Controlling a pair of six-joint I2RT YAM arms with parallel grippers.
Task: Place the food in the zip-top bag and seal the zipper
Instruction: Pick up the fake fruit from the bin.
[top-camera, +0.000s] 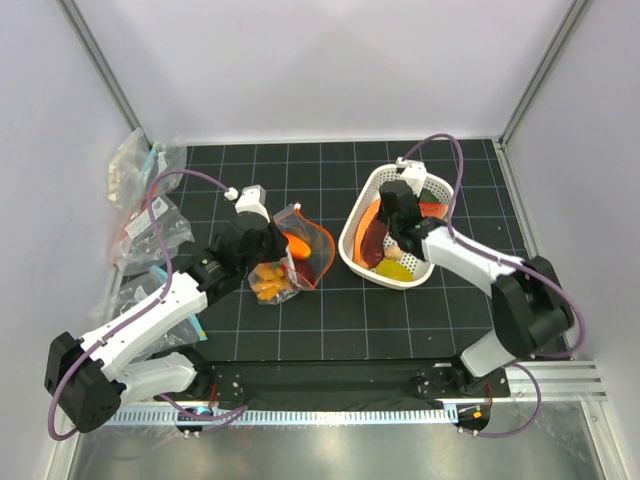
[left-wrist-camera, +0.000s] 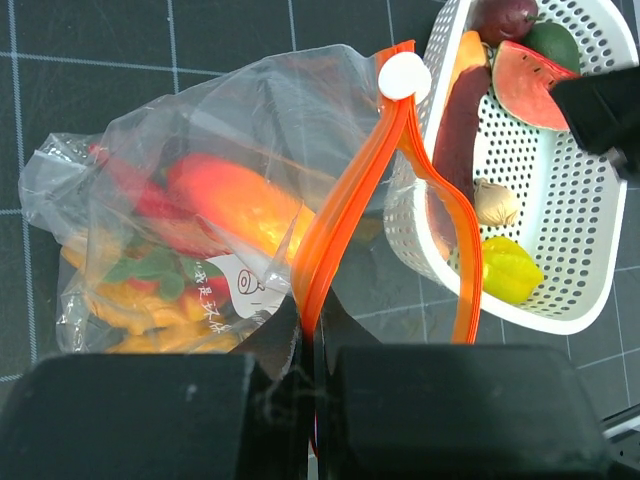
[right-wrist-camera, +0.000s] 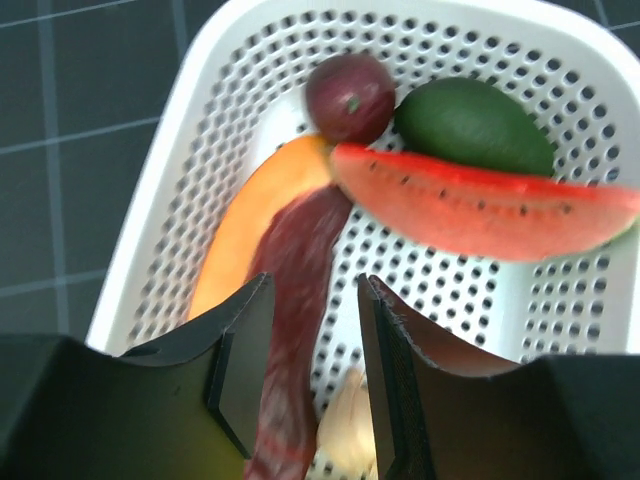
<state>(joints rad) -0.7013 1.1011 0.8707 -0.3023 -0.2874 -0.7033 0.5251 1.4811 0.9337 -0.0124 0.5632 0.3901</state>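
The zip-top bag (left-wrist-camera: 200, 180) lies on the mat, its mouth gaping toward the basket, with red, orange and yellow food (left-wrist-camera: 225, 200) inside. My left gripper (left-wrist-camera: 312, 315) is shut on the orange zipper (left-wrist-camera: 345, 200); the white slider (left-wrist-camera: 403, 76) sits at the strip's far end. From above, the bag (top-camera: 300, 250) lies just ahead of the left gripper (top-camera: 268, 243). My right gripper (right-wrist-camera: 316, 280) is above the white basket (right-wrist-camera: 240, 90), open, its jaws empty over a long dark red piece (right-wrist-camera: 300, 235). A gap shows between the piece and the right finger.
In the basket (top-camera: 352, 232) lie an orange slice (right-wrist-camera: 255, 215), a watermelon wedge (right-wrist-camera: 480, 205), a green avocado (right-wrist-camera: 475, 125), a purple round piece (right-wrist-camera: 350, 95), a garlic (right-wrist-camera: 345, 420) and a yellow pepper (left-wrist-camera: 508, 270). Spare clear bags (top-camera: 150, 230) lie by the left wall.
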